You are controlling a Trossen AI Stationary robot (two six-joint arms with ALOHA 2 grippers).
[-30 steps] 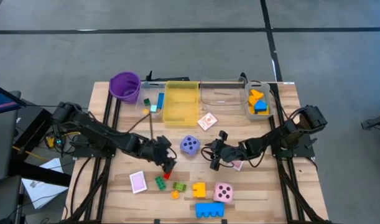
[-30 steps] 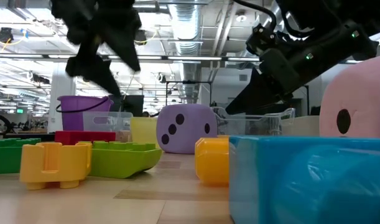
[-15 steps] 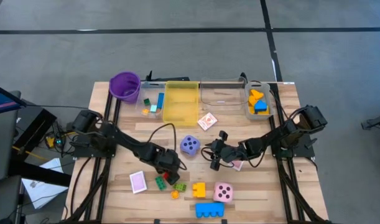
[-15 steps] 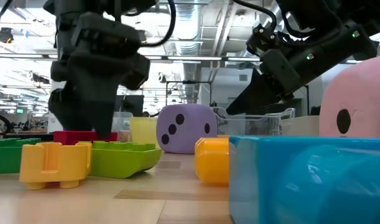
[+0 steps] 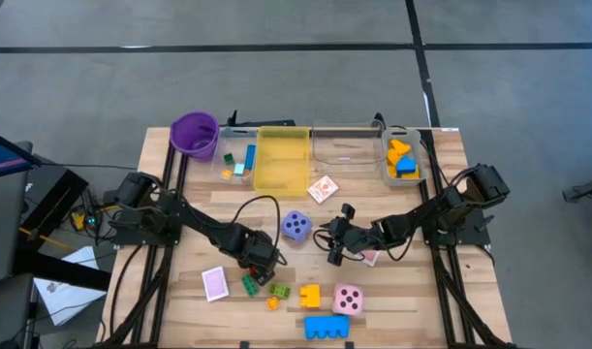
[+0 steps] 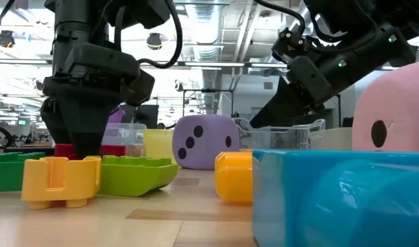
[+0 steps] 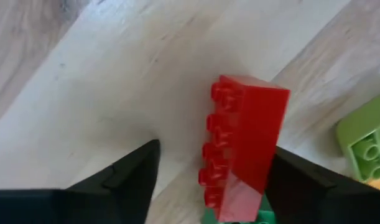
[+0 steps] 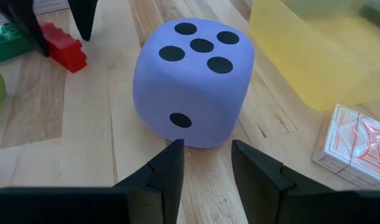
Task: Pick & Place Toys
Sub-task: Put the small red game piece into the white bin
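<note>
Left gripper [image 7: 211, 180] is down on the table [image 5: 189, 208], fingers apart, straddling the red brick [image 7: 242, 146] with a gap on one side only; nothing gripped. Brick lies on its side, studs sideways, long axis along the fingers, just beside the green brick [image 5: 249, 284]. Right gripper [image 8: 205, 165], narrowly parted and empty, sits close to the purple die [image 8: 193, 81], which is near the red brick. Beyond the die: yellow bin [image 5: 281, 160] bare, clear bin [image 5: 404, 160] holding orange and blue bricks.

Purple cup [image 5: 195, 134], yellow bin [image 5: 281, 161], clear bins on table [image 5: 160, 213].
</note>
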